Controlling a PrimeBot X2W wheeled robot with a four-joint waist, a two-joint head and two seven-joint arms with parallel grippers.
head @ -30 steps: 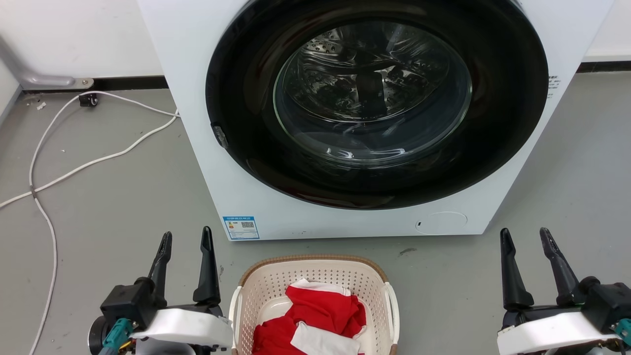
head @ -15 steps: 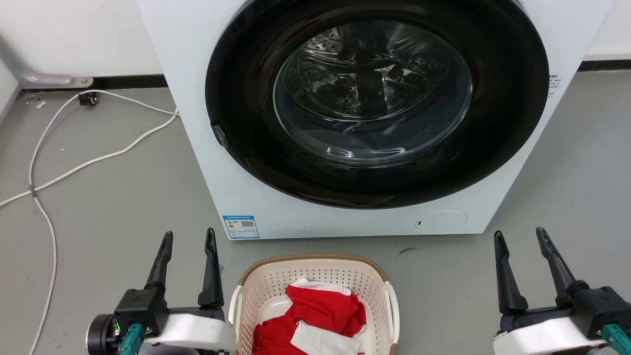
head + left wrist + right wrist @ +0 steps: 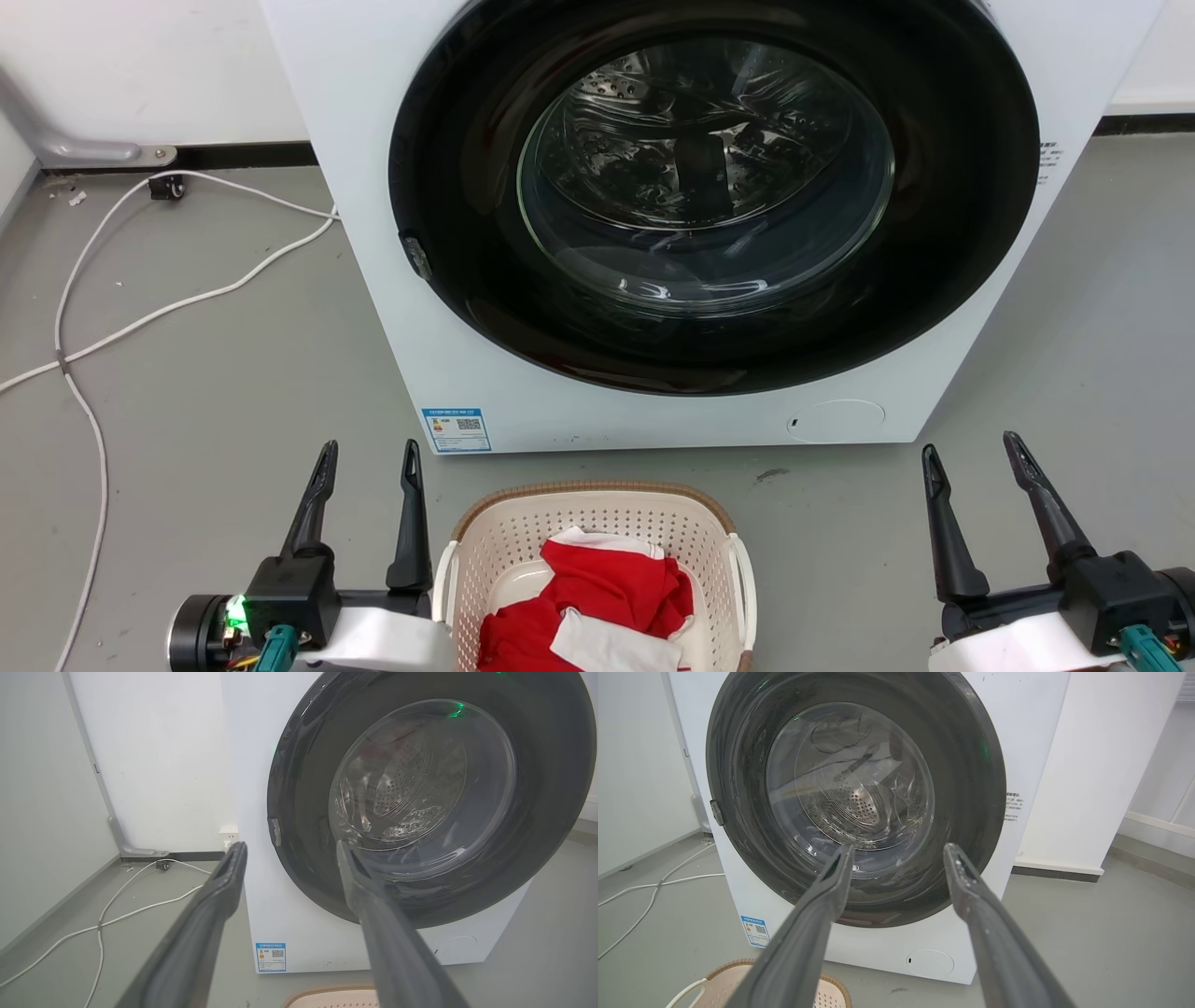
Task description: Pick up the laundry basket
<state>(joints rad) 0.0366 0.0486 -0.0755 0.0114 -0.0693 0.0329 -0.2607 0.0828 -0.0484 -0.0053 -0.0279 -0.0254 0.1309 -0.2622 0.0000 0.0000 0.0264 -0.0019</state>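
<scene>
The left gripper point(image 3: 369, 455) held its fingers wide apart and empty. The laundry basket point(image 3: 523, 546) sat on the floor point(image 3: 233, 373) just right of its right finger. The right gripper point(image 3: 971, 450), equally wide and empty, had it well to its left.

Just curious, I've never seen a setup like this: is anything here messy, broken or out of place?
Nothing looks broken or spilled. A loose white cable snakes over the floor left of the washing machine, a small dark smudge marks the floor before it, and red and white clothes lie crumpled in the laundry basket.
</scene>
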